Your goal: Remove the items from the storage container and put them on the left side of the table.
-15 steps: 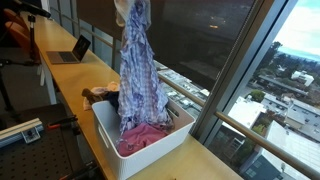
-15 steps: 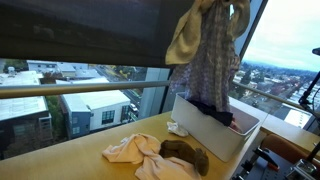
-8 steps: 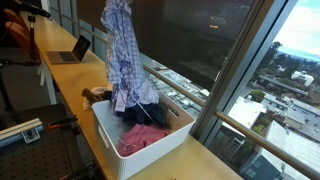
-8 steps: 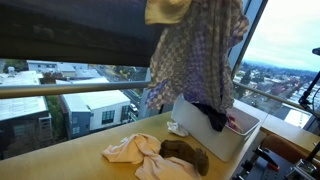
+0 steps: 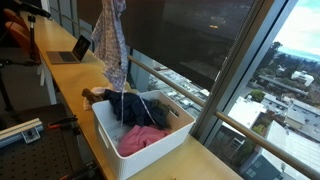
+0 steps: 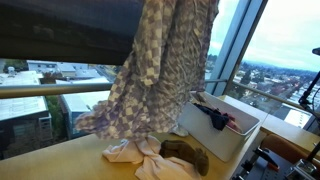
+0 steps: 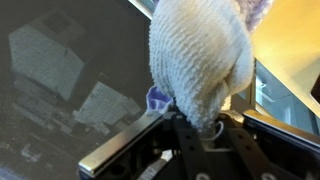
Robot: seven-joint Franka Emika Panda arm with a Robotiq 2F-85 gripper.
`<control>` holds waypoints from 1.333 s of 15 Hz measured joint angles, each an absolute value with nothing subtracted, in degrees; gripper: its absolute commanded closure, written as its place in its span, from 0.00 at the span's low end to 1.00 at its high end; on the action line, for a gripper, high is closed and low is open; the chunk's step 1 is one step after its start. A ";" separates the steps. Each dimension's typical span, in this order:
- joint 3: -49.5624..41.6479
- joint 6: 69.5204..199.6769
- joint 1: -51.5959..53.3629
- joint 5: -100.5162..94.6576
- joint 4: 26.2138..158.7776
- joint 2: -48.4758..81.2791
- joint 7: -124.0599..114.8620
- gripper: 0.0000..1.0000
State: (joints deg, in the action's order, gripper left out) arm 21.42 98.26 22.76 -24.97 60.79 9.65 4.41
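In the wrist view my gripper (image 7: 205, 125) is shut on a white knit cloth (image 7: 200, 55) with a bit of purple plaid fabric (image 7: 157, 98) beside it. In both exterior views the gripper itself is above the frame. A long plaid garment (image 5: 112, 40) hangs from it, mostly clear of the white storage container (image 5: 150, 152) and to the side of it, with its thin ties still trailing inside. It hangs over the clothes pile in an exterior view (image 6: 160, 70). The container (image 6: 243, 137) still holds a pink cloth (image 5: 140, 139) and a dark item (image 5: 142, 111).
A pale cloth (image 6: 124, 150) and a brown cloth (image 6: 187, 154) lie on the wooden table (image 6: 60, 165) beside the container. A laptop (image 5: 72, 50) sits further along the table. Window glass and a railing run along the table's far edge.
The hanging plaid garment has been lifted mostly out of the container and carried sideways, away from it and over the clothes pile on the table.
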 measured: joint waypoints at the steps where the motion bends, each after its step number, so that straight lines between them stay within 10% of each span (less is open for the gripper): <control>1: 21.53 97.10 23.82 -25.97 58.32 11.19 4.41 0.95; 20: 19.94 87.40 41.96 -31.88 37.52 31.89 5.15 0.95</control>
State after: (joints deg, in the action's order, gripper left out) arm 19.94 87.40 41.96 -31.88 37.52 31.89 5.15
